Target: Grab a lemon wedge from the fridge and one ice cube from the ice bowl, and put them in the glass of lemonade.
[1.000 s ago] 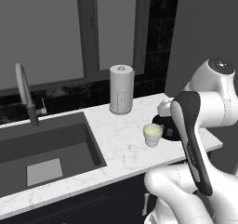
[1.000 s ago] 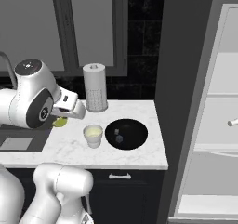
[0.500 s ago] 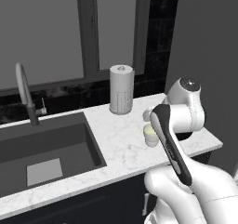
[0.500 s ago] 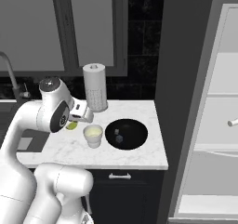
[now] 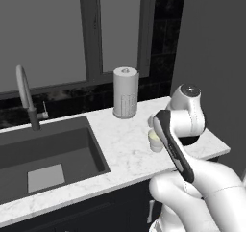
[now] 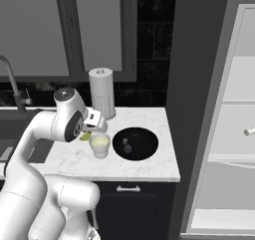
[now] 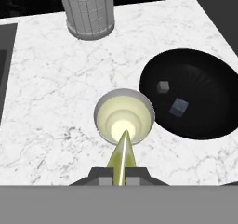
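1. Since the earlier frames the arm has swung in over the marble counter [image 6: 144, 167]; the gripper [image 7: 122, 174], which hung back left of the glass of lemonade [image 6: 99, 145] a second ago, now sits close above and just short of it.
2. The jaws are pinched almost fully together on the lemon wedge [image 7: 122, 157], a thin pale sliver with a yellow-green edge held between the two dark tips.
3. In the hand view the wedge's long axis runs straight out from the jaws, and its point reaches over the near rim of the glass of lemonade [image 7: 124, 116], whose pale liquid lies just ahead of the tip.
4. The deciding relation, as I judge it: the glass lies directly ahead of the jaws, so a short advance along the wedge's own axis should centre it before release; let go now, it might catch the rim.
5. The ice bowl [image 7: 200, 93] stands just to the right of the glass, nearly touching it, with two ice cubes [image 7: 179, 107] inside.
6. The perforated grey-white cylinder [image 7: 87, 9] stands behind the glass, well apart.
7. The fridge [image 6: 234, 134] stands open, right of the glass beyond the bowl.
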You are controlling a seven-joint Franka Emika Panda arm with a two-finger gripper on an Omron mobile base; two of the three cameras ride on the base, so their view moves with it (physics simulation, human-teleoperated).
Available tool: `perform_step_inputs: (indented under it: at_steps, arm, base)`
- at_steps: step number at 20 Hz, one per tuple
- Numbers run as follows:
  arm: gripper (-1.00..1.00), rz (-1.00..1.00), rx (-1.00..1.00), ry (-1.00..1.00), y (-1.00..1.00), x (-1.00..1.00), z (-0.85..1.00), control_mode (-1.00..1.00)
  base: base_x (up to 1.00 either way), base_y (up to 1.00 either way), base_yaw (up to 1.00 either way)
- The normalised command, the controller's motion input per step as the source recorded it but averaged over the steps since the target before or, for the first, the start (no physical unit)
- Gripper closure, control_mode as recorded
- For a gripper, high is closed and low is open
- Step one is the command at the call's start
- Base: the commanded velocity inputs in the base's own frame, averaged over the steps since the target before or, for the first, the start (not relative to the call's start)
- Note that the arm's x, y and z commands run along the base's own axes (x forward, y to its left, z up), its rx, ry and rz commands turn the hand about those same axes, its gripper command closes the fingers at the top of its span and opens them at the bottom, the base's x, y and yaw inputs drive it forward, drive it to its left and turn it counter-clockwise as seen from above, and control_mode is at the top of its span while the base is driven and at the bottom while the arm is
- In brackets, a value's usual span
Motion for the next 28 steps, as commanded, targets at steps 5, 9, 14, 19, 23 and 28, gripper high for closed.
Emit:
perform_step_inputs:
  at_steps: [5, 9, 14, 19, 23, 28]
  arm:
    - [1.0, 0.0, -0.04, 0.03, -0.02, 0.07, -0.19, -1.0]
    - [1.0, 0.0, -0.01, 0.01, 0.0, 0.11, -0.14, -1.0]
    - [1.0, 0.0, 0.0, 0.0, -0.01, 0.17, 0.0, -1.0]
    - [1.0, 0.0, 0.0, 0.01, -0.01, 0.05, 0.0, -1.0]
    - [1.0, 0.01, 0.0, 0.01, 0.0, 0.03, 0.0, -1.0]
    - [1.0, 0.01, 0.0, 0.0, 0.0, 0.0, 0.0, -1.0]
  base:
    - [0.0, 0.0, 0.0]
    - [0.0, 0.0, 0.0]
    - [0.0, 0.0, 0.0]
    - [0.0, 0.0, 0.0]
    - [0.0, 0.0, 0.0]
    - [0.0, 0.0, 0.0]
